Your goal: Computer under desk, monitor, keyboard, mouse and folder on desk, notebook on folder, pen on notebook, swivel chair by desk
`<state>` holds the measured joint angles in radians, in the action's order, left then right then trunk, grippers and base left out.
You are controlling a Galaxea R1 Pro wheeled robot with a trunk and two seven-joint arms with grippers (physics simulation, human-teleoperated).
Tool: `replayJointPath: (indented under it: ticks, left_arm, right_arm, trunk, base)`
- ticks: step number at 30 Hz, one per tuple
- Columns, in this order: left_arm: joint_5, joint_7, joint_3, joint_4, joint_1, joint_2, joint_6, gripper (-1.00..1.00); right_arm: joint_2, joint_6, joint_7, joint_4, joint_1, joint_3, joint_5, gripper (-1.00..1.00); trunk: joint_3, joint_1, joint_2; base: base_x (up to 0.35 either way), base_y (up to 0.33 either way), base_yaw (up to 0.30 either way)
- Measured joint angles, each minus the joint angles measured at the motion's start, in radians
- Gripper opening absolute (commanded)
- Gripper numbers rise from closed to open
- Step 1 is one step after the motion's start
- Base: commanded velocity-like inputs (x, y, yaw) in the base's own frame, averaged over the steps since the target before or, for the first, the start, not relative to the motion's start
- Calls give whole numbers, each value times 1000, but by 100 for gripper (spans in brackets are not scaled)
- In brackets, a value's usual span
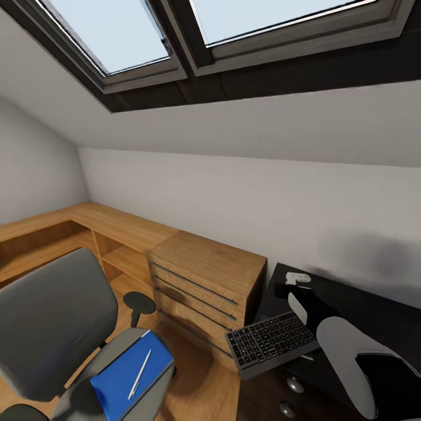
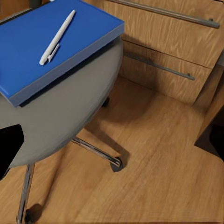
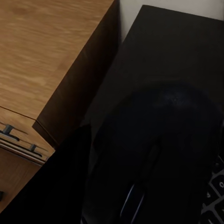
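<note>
Blue folder (image 1: 126,374) flat on the seat of the swivel chair (image 1: 52,321), down at 7 o'clock in the head view. White pen (image 1: 140,374) lying on its cover, running lengthwise along it. Same pair close up in the left wrist view: blue folder (image 2: 28,51) overhanging the rim of the grey seat (image 2: 60,116), pen (image 2: 57,37) resting on top. Cannot tell whether a single item or a notebook stacked on a folder.

Keyboard (image 1: 272,342) at 5 o'clock, sitting skewed on the corner of the dark desk (image 1: 362,298), near edge jutting past the desk front. Dark mouse (image 3: 158,154) large in the right wrist view, on the desk (image 3: 172,51), with keyboard (image 3: 215,196) keys just beside it.

Right tool (image 1: 305,305) down over the desk just behind the keyboard, around 4 o'clock; spread of its fingers and any hold on the mouse impossible to tell. Left tool (image 2: 9,144) seen as two dark fingers at opposite edges of the left wrist view; wide open.

Wooden drawer cabinet (image 1: 204,280) between chair and desk, a narrow gap from the desk's side. Wood floor (image 2: 154,154) beneath. Skylights (image 1: 175,29) at 12 o'clock.
</note>
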<state>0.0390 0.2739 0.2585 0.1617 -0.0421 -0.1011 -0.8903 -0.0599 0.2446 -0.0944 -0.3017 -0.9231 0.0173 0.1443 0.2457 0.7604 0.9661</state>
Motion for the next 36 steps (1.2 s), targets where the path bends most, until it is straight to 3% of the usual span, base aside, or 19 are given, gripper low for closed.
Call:
replayJointPath:
  ticks: [26,31,32,36]
  left_arm:
    - [1,-1,0,-1,0,3,3,100]
    - [1,-2,0,-3,0,3,3,100]
    - [1,-3,0,-3,0,3,3,100]
    - [1,-3,0,-3,0,3,3,100]
  right_arm:
    - [1,50,4,-38,0,0,0,-100]
    - [1,94,3,-88,0,-7,6,-100]
    - [8,153,1,-131,0,-6,9,-100]
    - [15,190,1,-147,0,-9,7,-100]
  trunk:
    - [0,0,0]
    - [0,0,0]
    - [0,0,0]
    - [0,0,0]
  base:
    - [72,-10,0]
    - [0,0,0]
    - [0,0,0]
    - [0,0,0]
